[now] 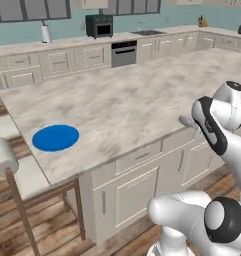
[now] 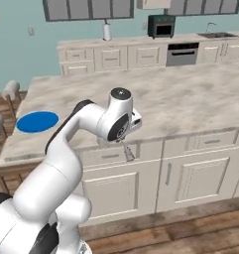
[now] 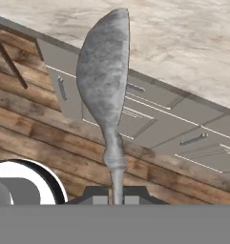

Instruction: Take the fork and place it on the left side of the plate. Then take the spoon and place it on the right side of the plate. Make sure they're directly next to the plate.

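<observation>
The gripper (image 3: 116, 194) is pinched on the thin handle of the spoon (image 3: 105, 81); a mottled grey utensil, seemingly edge-on, its long axis running toward 12 o'clock in the hand view; held off the bench (image 2: 190, 94) edge, plate (image 2: 37, 121) well apart toward 9 o'clock.

Spoon (image 3: 104, 76): mottled grey metal, dull finish. Plate (image 1: 55, 137): plain matt blue, possibly plastic. Counter (image 1: 142, 100): smooth marbled stone. Floor (image 3: 35, 128): wood planks.
</observation>
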Robot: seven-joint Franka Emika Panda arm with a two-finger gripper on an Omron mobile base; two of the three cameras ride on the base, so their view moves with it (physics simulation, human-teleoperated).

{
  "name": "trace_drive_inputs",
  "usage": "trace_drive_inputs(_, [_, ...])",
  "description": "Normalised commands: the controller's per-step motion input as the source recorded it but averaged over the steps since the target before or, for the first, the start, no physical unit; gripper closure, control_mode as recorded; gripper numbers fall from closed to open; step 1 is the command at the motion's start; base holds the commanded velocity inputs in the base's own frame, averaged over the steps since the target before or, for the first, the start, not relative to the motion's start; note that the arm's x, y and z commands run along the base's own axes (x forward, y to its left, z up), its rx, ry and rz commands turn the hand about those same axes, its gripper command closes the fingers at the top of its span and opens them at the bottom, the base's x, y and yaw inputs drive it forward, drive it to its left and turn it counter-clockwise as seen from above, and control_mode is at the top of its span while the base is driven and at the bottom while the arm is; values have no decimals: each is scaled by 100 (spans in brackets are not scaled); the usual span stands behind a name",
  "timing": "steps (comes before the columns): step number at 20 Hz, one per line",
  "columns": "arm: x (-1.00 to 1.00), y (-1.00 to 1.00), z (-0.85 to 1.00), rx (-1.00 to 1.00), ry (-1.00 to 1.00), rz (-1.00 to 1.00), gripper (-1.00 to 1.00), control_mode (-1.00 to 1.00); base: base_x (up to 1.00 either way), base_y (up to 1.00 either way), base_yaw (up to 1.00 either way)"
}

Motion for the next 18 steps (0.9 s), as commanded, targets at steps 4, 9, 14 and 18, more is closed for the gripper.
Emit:
trace_drive_inputs(4, [0, 0, 0, 0, 0, 0, 100, 100, 0, 73, -49])
trace_drive_inputs(9, [0, 0, 0, 0, 0, 0, 100, 100, 0, 70, -51])
trace_drive_inputs(14, [0, 0, 0, 0, 0, 0, 100, 100, -13, 85, -43])
trace_drive_inputs(18, [0, 0, 0, 0, 0, 0, 100, 100, -38, 99, -34])
